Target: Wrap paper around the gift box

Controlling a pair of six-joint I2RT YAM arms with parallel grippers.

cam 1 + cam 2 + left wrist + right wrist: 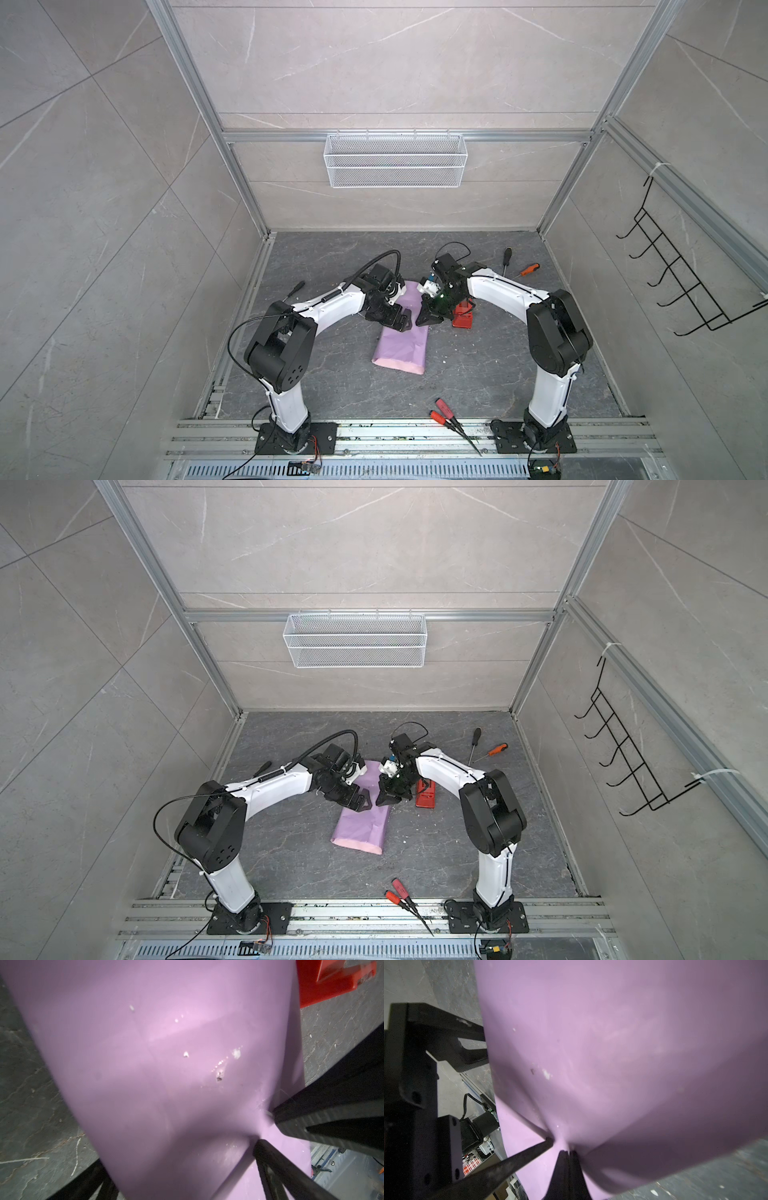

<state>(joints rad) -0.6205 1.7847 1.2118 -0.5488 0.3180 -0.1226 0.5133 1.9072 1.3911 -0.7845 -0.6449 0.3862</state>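
In both top views the paper (401,351) (361,827) is being shown in the middle of the frame, lying on the dark table (498,365) between the two arms; it is being seen as a long folded band, lilac side up, with a pink edge showing at its lower end. Its middle is being partly covered by both grippers. The right gripper (429,319) is being held closed on a pinch of the paper; in the right wrist view its fingertips (564,1159) are being pressed together at the lower middle of the frame, and the sheet is being puckered around them. The left gripper (404,322) is being held wide open just left of it; one of its fingers (529,1153) is being shown touching the paper beside that pucker, while the other (97,1178) is being seen at the lower left of the left wrist view. The gift box cannot be made out in any view; whether it is being covered by the paper cannot be told.

A white wire basket (395,160) is being carried on the back wall's rail, upper middle of the frame; only the wall behind is being seen through its mesh. A red tape dispenser (463,318) is standing just right of the right gripper; two screwdrivers (530,270) are lying further up and right; red-handled tools (444,411) are lying at the table's lower edge.
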